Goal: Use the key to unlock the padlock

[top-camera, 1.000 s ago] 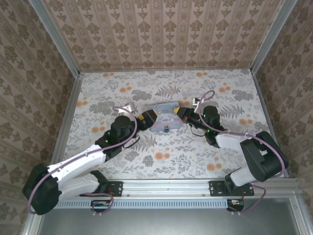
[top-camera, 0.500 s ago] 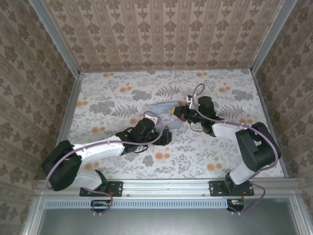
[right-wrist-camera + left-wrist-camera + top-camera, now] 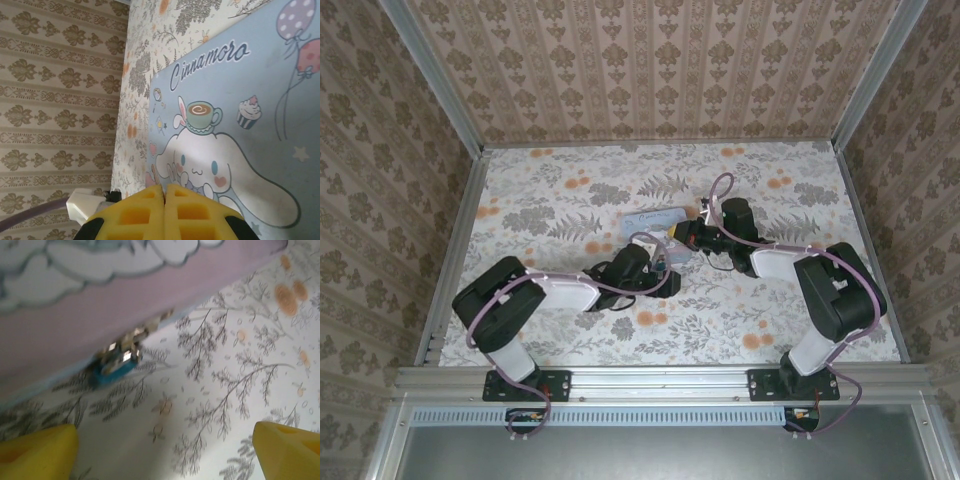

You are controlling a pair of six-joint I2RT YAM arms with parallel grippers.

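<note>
A tiny, blocky, teal-blue metal padlock (image 3: 116, 366) is being shown at the bottom edge of a flat pastel-blue box (image 3: 250, 115) with a cartoon-printed lid. It is lying against the box's pinkish side wall, where that wall meets the floral-patterned tablecloth (image 3: 225, 380). Small silvery metal fittings (image 3: 131, 339) are being seen just above the lock, touching it.

The left gripper (image 3: 162, 442) is being held wide, with its yellow foam fingertips (image 3: 37, 450) set far apart at the two lower corners of the left wrist view. The padlock is lying ahead of them, nearer the left-hand one and apart from both. From above, this gripper is being held low at the box's near side.

The right gripper (image 3: 165, 195) is being held closed over the printed lid at the box's right end, its two yellow pads (image 3: 135, 215) meeting along a thin seam. Whether anything is being pinched in that seam cannot be told.
</note>
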